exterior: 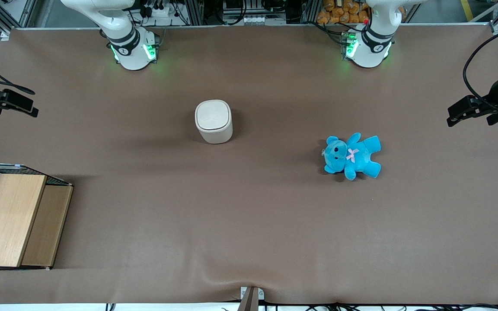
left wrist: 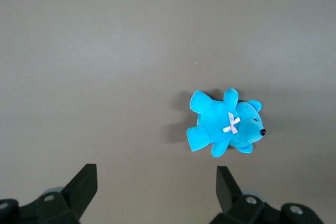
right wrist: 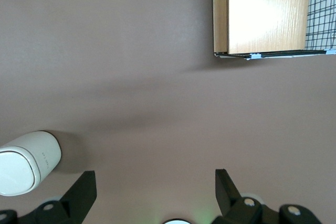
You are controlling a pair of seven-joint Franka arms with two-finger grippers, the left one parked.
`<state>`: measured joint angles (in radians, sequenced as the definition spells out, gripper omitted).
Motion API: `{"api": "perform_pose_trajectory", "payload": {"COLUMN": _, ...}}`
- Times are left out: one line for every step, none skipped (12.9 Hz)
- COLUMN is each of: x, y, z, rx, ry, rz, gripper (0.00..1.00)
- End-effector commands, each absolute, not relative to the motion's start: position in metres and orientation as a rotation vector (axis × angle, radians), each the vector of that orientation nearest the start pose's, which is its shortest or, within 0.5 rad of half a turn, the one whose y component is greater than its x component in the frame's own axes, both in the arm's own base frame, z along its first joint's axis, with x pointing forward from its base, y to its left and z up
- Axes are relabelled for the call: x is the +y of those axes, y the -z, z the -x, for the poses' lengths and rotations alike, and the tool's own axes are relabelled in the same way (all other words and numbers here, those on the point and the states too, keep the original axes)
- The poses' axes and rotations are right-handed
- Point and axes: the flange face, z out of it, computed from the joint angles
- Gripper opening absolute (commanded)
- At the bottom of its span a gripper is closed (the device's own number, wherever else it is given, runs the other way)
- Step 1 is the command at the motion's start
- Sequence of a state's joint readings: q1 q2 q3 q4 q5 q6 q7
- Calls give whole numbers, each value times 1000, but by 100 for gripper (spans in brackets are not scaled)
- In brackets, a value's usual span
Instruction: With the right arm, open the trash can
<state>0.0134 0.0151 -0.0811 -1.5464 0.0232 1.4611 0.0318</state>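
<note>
Trash can (exterior: 213, 121) stands upright mid-table w/ lid shut, on brown table (exterior: 249, 224), nothing touching it. Right arm's gripper (right wrist: 152, 192) hangs high over the working arm's end of table, fingers (right wrist: 81, 192) spread wide, released, holding nothing, well apart from can. Blue teddy (exterior: 352, 155) lies at can's 4 o'clock in front view, toward parked arm's end; wooden box (exterior: 11, 220) at can's 8 o'clock.

A blue teddy bear (exterior: 352, 155) lies well apart from the gripper (right wrist: 155, 174), toward the parked arm's end of the table. A wooden box (exterior: 9, 218) with a mesh side sits near the gripper, closer to the front camera.
</note>
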Motion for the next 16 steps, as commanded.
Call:
{"api": "perform_pose_trajectory", "payload": {"x": -27, "y": -617, "z": -543, "rx": 156, "ry": -191, "rz": 3083, "gripper": 100}}
{"api": "perform_pose_trajectory", "payload": {"x": -26, "y": -617, "z": -542, "rx": 155, "ry": -200, "rz": 3068, "gripper": 100}}
{"api": "perform_pose_trajectory", "payload": {"x": -25, "y": -617, "z": -541, "rx": 153, "ry": -211, "rz": 3068, "gripper": 100}}
{"api": "perform_pose_trajectory", "payload": {"x": -24, "y": -617, "z": -541, "rx": 161, "ry": -214, "rz": 3066, "gripper": 100}}
{"api": "perform_pose_trajectory", "payload": {"x": -22, "y": -616, "z": -540, "rx": 180, "ry": -225, "rz": 3066, "gripper": 100}}
{"api": "perform_pose_trajectory", "payload": {"x": -17, "y": -617, "z": -539, "rx": 177, "ry": -235, "rz": 3066, "gripper": 83}}
{"api": "perform_pose_trajectory", "payload": {"x": -14, "y": -617, "z": -538, "rx": 170, "ry": -235, "rz": 3067, "gripper": 70}}
{"api": "perform_pose_trajectory", "payload": {"x": -11, "y": -616, "z": -538, "rx": 162, "ry": -245, "rz": 3064, "gripper": 62}}
{"api": "perform_pose_trajectory", "payload": {"x": 2, "y": -617, "z": -538, "rx": 141, "ry": -247, "rz": 3066, "gripper": 55}}
{"api": "perform_pose_trajectory", "payload": {"x": 12, "y": -616, "z": -537, "rx": 187, "ry": -262, "rz": 3068, "gripper": 48}}
{"api": "perform_pose_trajectory", "payload": {"x": 29, "y": -616, "z": -535, "rx": 223, "ry": -278, "rz": 3072, "gripper": 46}}
{"api": "perform_pose_trajectory", "payload": {"x": 44, "y": -616, "z": -534, "rx": 237, "ry": -286, "rz": 3077, "gripper": 43}}
{"api": "perform_pose_trajectory", "payload": {"x": 58, "y": -615, "z": -532, "rx": 251, "ry": -297, "rz": 3081, "gripper": 37}}
{"api": "perform_pose_trajectory", "payload": {"x": 75, "y": -615, "z": -529, "rx": 270, "ry": -305, "rz": 3085, "gripper": 34}}
{"api": "perform_pose_trajectory", "payload": {"x": 91, "y": -615, "z": -527, "rx": 283, "ry": -309, "rz": 3091, "gripper": 24}}
{"api": "perform_pose_trajectory", "payload": {"x": 107, "y": -613, "z": -523, "rx": 262, "ry": -318, "rz": 3097, "gripper": 15}}
